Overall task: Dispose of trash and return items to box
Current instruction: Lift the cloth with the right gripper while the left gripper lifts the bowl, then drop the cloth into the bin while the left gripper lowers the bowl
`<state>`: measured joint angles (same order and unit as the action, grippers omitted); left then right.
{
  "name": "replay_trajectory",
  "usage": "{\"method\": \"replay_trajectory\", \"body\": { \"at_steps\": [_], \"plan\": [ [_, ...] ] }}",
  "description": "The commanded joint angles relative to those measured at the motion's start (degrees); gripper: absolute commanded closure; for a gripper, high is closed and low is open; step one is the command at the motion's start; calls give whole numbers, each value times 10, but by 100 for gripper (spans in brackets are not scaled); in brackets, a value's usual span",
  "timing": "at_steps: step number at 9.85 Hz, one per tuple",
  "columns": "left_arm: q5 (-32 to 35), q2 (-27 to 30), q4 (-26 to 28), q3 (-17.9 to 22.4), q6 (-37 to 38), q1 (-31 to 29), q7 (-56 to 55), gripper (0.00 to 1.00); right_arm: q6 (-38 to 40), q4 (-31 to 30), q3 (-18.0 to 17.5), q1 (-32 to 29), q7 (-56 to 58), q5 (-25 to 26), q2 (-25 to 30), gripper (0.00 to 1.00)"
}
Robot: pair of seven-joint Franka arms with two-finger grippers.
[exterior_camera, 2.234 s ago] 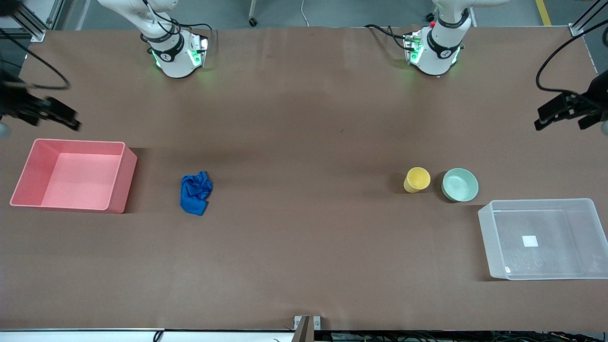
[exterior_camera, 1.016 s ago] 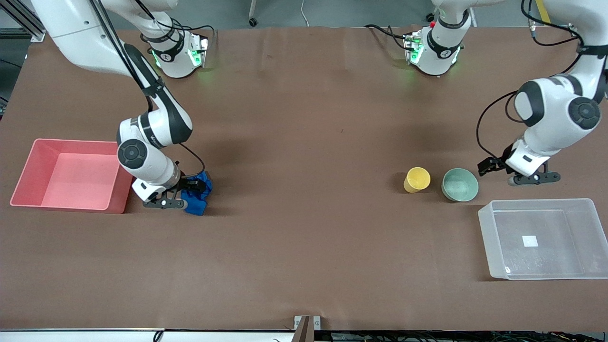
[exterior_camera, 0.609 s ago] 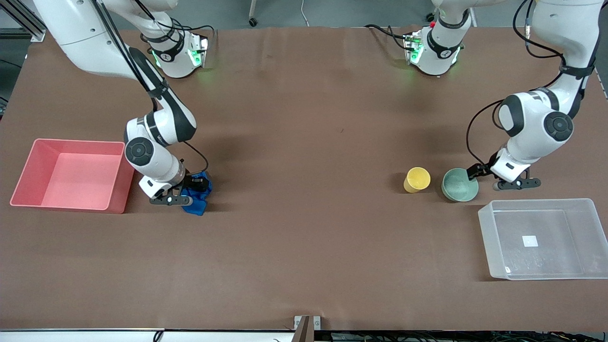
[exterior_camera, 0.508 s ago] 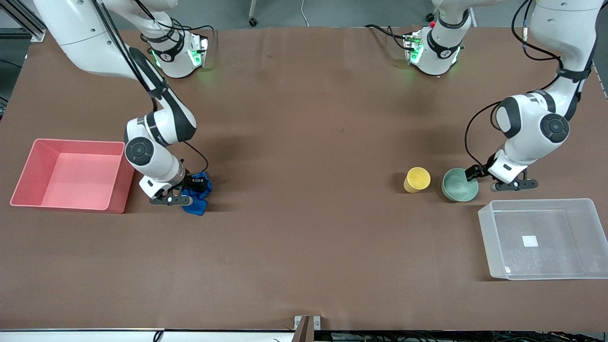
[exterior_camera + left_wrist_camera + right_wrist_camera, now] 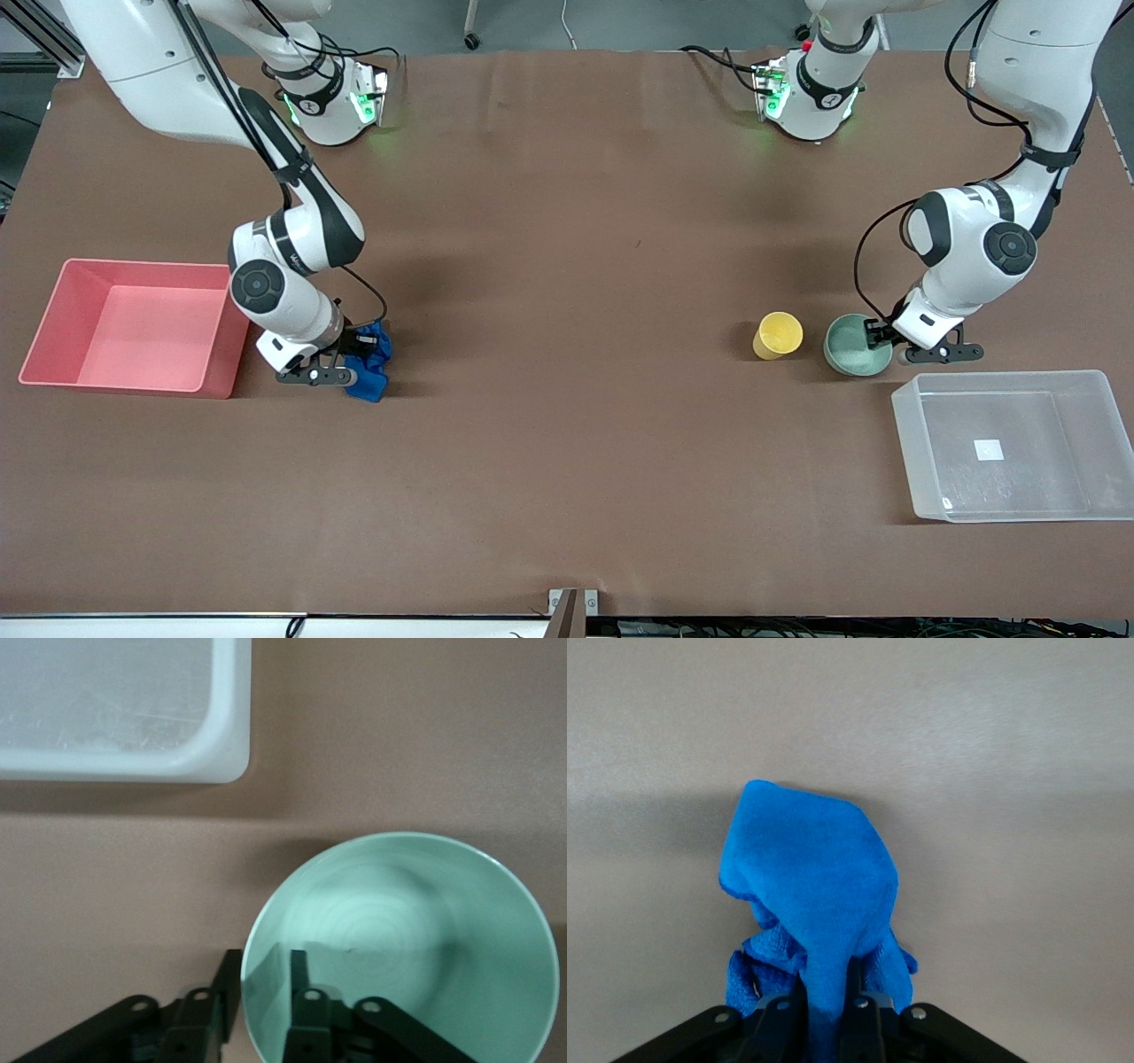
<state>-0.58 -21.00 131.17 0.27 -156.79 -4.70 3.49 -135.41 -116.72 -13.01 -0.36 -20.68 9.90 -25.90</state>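
The trash, a blue fabric lump [image 5: 372, 383], lies on the table beside the pink tub. My right gripper [image 5: 353, 351] is down on it, and in the right wrist view [image 5: 826, 981] its fingers are shut on a fold of the lump [image 5: 815, 877]. The mint-green bowl [image 5: 850, 347] stands by the yellow cup [image 5: 778, 335], close to the clear box [image 5: 905, 416]. My left gripper [image 5: 880, 337] is at the bowl's rim. In the left wrist view [image 5: 264, 973] one finger is inside the bowl [image 5: 399, 930] and one outside, closing on its wall.
The pink tub [image 5: 133, 264] stands empty at the right arm's end of the table. The clear box, empty with a white label [image 5: 989, 450], is at the left arm's end, and its corner shows in the left wrist view [image 5: 213, 762]. Bare brown table lies between.
Both arms swung in from the table's ends. The right gripper came down onto the blue lump and closed on it. The left gripper moved down to the bowl's rim.
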Motion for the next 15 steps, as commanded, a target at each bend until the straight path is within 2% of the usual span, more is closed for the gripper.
{"method": "replay_trajectory", "body": {
  "at_steps": [1, 3, 4, 6, 7, 9, 11, 13, 15],
  "plan": [
    [1, 21, 0, -4, 2, -16, 20, 100, 157, 52, -8, 3, -14, -1, 70, 99],
    [2, 67, -30, -5, 78, -15, 25, 100, 288, 110, 8, -6, 49, -17, 126, 99],
    [2, 74, -76, -11, 141, -16, 25, 100, 324, 126, 51, -7, 110, -17, 141, 99],
    [2, 64, -198, -13, 261, -18, 37, 100, 332, 127, 144, -6, 261, -16, 162, 99],
    [1, 40, -251, -12, 284, -19, 67, 100, 328, 127, 192, -6, 328, -15, 161, 99],
    [2, -31, -360, -12, 289, -23, 101, 100, 286, 115, 260, -9, 402, 11, 156, 99],
    [3, -105, -461, -12, 298, -41, 128, 100, 166, 64, 316, -13, 443, 18, 129, 98],
    [3, -187, -535, -11, 298, -66, 152, 100, 72, -9, 326, -24, 454, 17, 105, 96],
    [5, -242, -571, -9, 293, -101, 185, 100, 33, -17, 323, -27, 454, 0, 59, 90]
  ]
}}
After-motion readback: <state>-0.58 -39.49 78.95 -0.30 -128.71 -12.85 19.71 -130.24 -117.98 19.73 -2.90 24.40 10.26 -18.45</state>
